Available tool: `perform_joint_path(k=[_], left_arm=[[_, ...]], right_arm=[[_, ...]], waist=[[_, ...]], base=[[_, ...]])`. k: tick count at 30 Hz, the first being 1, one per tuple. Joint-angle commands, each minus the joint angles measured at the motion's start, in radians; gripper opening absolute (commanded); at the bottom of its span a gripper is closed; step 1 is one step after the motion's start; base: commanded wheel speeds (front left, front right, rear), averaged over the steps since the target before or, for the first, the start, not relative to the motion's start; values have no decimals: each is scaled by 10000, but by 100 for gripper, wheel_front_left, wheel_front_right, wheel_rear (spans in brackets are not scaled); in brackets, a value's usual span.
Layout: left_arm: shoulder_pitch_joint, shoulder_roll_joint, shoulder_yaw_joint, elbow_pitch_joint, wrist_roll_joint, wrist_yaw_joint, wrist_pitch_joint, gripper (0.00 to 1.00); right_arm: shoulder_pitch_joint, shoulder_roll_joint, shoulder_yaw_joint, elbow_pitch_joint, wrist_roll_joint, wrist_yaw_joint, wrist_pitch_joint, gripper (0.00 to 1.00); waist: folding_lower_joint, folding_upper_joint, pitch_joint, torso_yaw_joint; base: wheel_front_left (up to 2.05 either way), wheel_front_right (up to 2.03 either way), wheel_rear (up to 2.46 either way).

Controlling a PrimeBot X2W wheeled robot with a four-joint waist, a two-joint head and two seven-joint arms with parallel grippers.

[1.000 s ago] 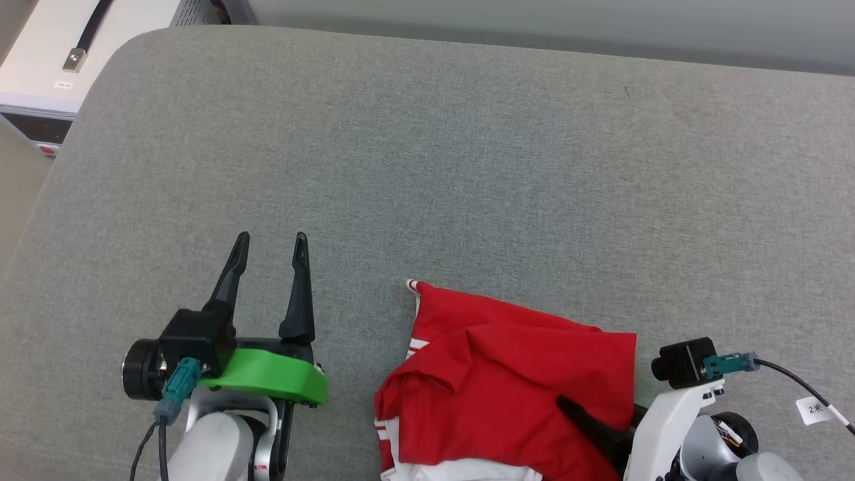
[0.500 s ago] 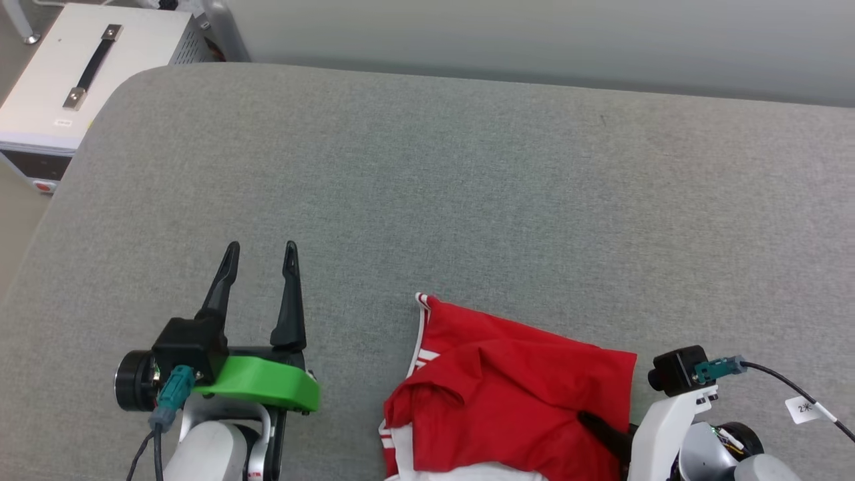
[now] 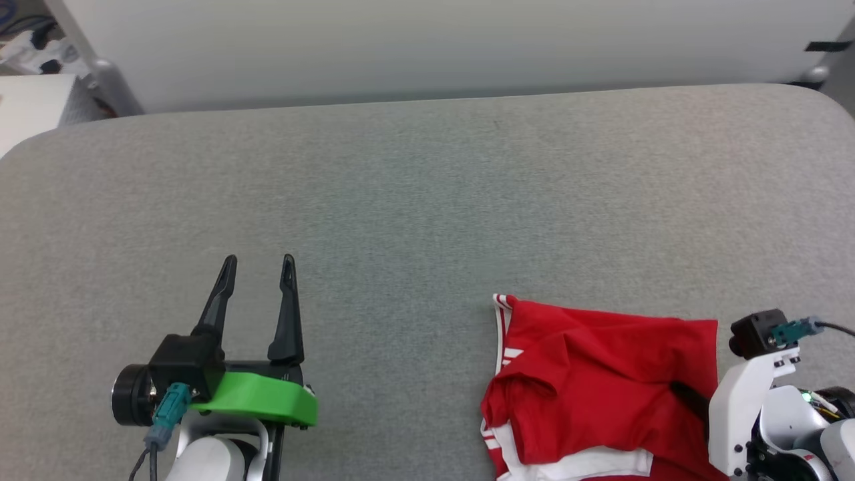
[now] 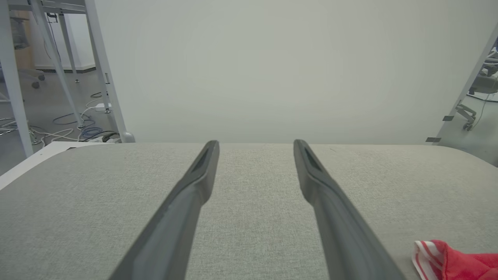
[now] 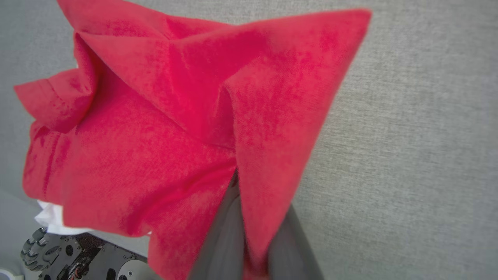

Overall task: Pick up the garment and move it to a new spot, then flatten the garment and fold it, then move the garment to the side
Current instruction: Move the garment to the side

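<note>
Right fingers (image 3: 688,401) pinched shut on a fold of the garment (image 3: 601,374): soft red jersey, crumpled, white sleeve and striped trim showing, near right on the grey woven tabletop (image 3: 414,200). Left fingers (image 3: 287,300), long, dark and tapered, spread wide, holding nothing, near left.

And the right gripper (image 3: 682,394) is clamped down with its fingertips swallowed under a red fold of the garment (image 3: 601,381), so the pinch point itself is out of sight. The garment's lower edge runs off the bottom of the head view, and its far corner smears into blur in the right wrist view.
</note>
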Motion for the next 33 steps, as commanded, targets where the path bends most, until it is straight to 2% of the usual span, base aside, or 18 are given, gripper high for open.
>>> perform_joint_path(k=[1, 8, 14, 22, 28, 33], left_arm=[[-72, 31, -14, -58, 91, 9, -56, 100], [-606, 123, -174, -391, 290, -36, 65, 100], [-1371, 284, -270, -808, 560, -73, 307, 100], [-2658, 547, -514, -1186, 1018, -310, 649, 100], [-3456, 630, -722, -1394, 1286, -463, 865, 100], [-4051, 632, -890, -1505, 1458, -578, 968, 100]], right_arm=[[-307, -81, -34, -2, -56, -17, 77, 0], [-1607, -363, 90, 321, -9, -17, 44, 0], [-3206, -742, -208, 1138, 47, -17, -309, 0], [-4856, -1714, -1038, 2619, -396, -17, -571, 0], [-5841, -2133, -1786, 3809, -753, -17, -916, 0], [-6633, -2297, -2444, 4786, -1365, -17, -1643, 0]], waist=[[0, -1, 207, -1023], [0, -1, 1082, -2029], [0, -1, 2221, -2464], [0, -1, 3704, -2542], [0, -1, 4528, -2502], [0, -1, 5164, -2374]], base=[[0, 0, 0], [0, 0, 0], [0, 0, 0], [0, 0, 0], [0, 0, 0], [0, 0, 0]])
